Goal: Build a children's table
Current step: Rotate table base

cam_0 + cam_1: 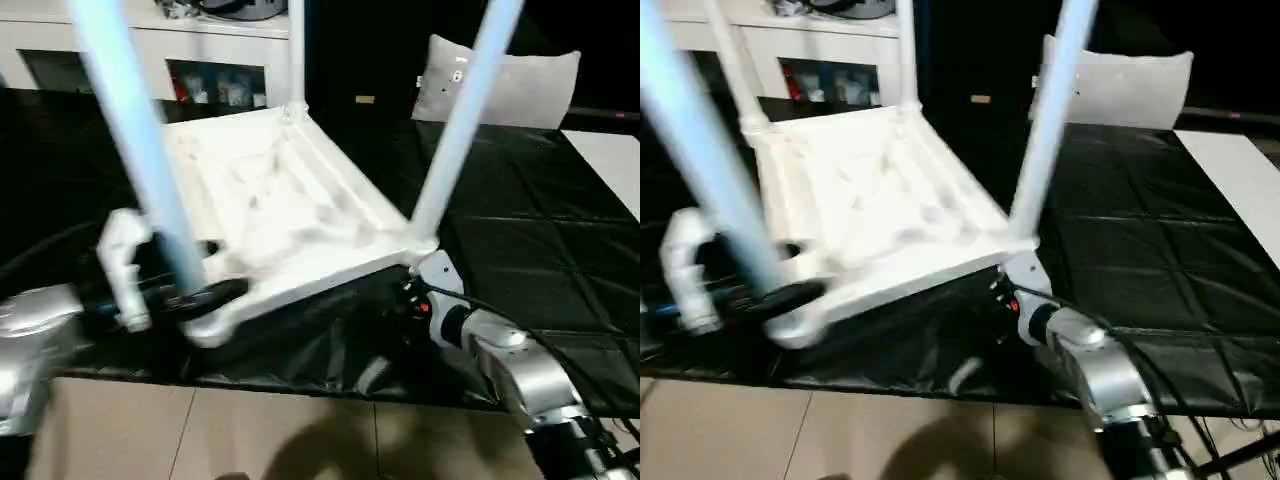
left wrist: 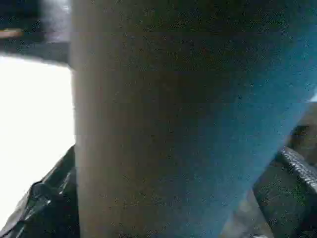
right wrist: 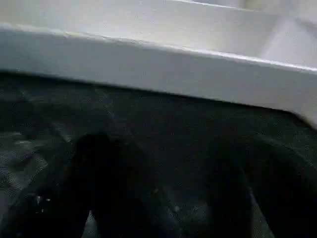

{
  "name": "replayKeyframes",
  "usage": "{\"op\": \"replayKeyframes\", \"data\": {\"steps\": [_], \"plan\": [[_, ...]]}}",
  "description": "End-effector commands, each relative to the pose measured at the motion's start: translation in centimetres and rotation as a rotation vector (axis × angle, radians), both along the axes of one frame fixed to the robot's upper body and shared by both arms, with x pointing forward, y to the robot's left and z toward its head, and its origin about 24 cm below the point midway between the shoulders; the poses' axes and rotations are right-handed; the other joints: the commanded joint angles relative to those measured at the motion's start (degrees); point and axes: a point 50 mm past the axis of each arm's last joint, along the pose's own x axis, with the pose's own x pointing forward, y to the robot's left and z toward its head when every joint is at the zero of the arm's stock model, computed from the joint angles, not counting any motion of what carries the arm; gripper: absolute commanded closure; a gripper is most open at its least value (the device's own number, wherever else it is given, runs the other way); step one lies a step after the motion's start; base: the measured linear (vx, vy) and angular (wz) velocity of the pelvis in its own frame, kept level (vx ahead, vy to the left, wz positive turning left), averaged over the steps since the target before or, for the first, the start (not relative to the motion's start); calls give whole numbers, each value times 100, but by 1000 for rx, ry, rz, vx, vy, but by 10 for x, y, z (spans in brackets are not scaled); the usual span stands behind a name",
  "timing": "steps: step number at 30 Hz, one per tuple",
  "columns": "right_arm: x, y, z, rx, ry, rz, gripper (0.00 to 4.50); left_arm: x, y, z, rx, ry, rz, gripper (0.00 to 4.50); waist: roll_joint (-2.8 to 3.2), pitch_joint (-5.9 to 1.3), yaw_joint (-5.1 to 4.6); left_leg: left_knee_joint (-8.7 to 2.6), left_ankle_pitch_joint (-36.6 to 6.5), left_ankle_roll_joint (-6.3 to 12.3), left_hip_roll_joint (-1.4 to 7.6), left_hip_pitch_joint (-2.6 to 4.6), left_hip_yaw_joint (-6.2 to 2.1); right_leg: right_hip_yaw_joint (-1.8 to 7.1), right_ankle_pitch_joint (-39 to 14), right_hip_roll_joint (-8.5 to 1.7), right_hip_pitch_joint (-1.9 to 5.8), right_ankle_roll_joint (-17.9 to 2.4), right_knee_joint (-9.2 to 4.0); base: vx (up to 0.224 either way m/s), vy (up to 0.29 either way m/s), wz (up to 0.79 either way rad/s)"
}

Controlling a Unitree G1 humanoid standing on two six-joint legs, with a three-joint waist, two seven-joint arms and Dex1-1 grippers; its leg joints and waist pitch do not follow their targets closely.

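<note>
Upside down, the white plastic children's table (image 1: 290,215) lies tilted on the black-covered work surface (image 1: 540,250), its ribbed underside up and its tapered white tubular legs (image 1: 462,115) rising toward twelve o'clock. At eight o'clock, the left gripper (image 1: 205,297) has its black fingers spread around the near-left leg (image 1: 140,140) at its base. At five o'clock, the right gripper (image 3: 163,198), jaws released, sits under the top's near-right corner.

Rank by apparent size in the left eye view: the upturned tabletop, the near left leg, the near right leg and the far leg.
1. Tabletop, the biggest.
2. Near left leg, widest of the legs, as it stands closest to the camera.
3. Near right leg, slimmer.
4. Far leg, thinnest; distance may account for that.
</note>
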Motion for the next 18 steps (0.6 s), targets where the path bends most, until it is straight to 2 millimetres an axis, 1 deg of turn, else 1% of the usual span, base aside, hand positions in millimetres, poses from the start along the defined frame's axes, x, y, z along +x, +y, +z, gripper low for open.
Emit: {"op": "replayKeyframes", "data": {"steps": [1, 3, 4, 5, 6, 7, 8, 10, 11, 12, 13, 14, 15, 16, 18], "plan": [[5, -3, 1, -22, -13, -19, 0, -7, -24, 6, -35, -1, -144, 6, 97, -314, 10, -460, -1559, -170, 140, -11, -36, 257, -1577, -294, 266, -1043, -377, 0, 0, 0], [6, -1, 0, -17, -11, -25, 0, -11, -37, 6, -49, 7, -212, 6, 105, -329, 9, -444, -1395, -128, 132, -25, -30, 260, -1409, -287, 282, -1044, -361, 0, 0, 0], [9, 2, 0, -5, -24, -25, 0, -14, -53, 4, -62, 9, -276, 6, 100, -331, -4, -431, -1300, -102, 125, -41, -22, 255, -1344, -278, 284, -1045, -362, 0, 0, 0], [10, 2, 0, -1, -26, -26, 0, -14, -55, 4, -63, 8, -283, 6, 95, -333, -8, -432, -1281, -98, 130, -44, -21, 253, -1356, -280, 284, -1040, -361, 0, 0, 0], [11, 3, 1, 6, -31, -28, 0, -14, -60, 3, -66, 7, -298, 6, 108, -334, -7, -423, -1241, -95, 125, -51, -21, 253, -1351, -275, 288, -1038, -361, 0, 0, 0], [12, 4, 1, 12, -34, -31, 0, -14, -65, 3, -68, 5, -310, 6, 106, -336, -9, -418, -1194, -90, 126, -62, -21, 253, -1322, -284, 293, -1033, -362, 0, 0, 0], [15, 7, 4, 20, -51, -28, 0, -12, -75, 3, -74, -4, -315, 6, 98, -335, -30, -426, -1178, -99, 123, -83, -30, 244, -1352, -276, 316, -1000, -357, 0, 0, 0], [19, 11, 7, 31, -71, -19, 0, -7, -88, 4, -75, -25, -313, 6, 74, -322, -65, -425, -1298, -95, 123, -76, -24, 238, -1520, -265, 299, -960, -388, 0, 0, 0], [19, 13, 9, 37, -76, -6, 0, -6, -94, 4, -80, -31, -323, 6, 80, -317, -60, -419, -1381, -100, 121, -59, -28, 235, -1719, -274, 289, -912, -404, 0, 0, 0], [19, 14, 9, 38, -76, -4, 0, -6, -95, 5, -81, -32, -327, 6, 72, -318, -68, -420, -1406, -101, 117, -77, -37, 231, -1856, -284, 305, -855, -414, 0, 0, 0], [20, 17, 10, 38, -83, 18, 0, -6, -106, 7, -92, -37, -358, 6, 66, -319, -71, -416, -1404, -93, 121, -72, -29, 237, -1905, -284, 292, -814, -434, 0, 0, 0], [21, 18, 10, 34, -89, 26, 0, -7, -112, 8, -102, -39, -382, 6, 80, -324, -67, -409, -1397, -91, 121, -66, -31, 239, -1896, -288, 287, -814, -430, 0, 0, 0], [21, 18, 10, 33, -91, 27, 0, -7, -114, 9, -105, -40, -388, 6, 75, -327, -75, -410, -1364, -85, 120, -75, -31, 238, -1853, -285, 294, -823, -424, 0, 0, 0], [22, 19, 10, 31, -95, 31, 0, -8, -121, 11, -115, -44, -410, 6, 72, -336, -77, -407, -1260, -74, 123, -92, -36, 236, -1660, -282, 310, -875, -398, 0, 0, 0], [22, 20, 10, 32, -95, 31, 0, -9, -125, 11, -118, -46, -418, 6, 67, -342, -93, -398, -1196, -51, 124, -95, -30, 234, -1490, -275, 310, -947, -386, 0, 0, 0]]}}
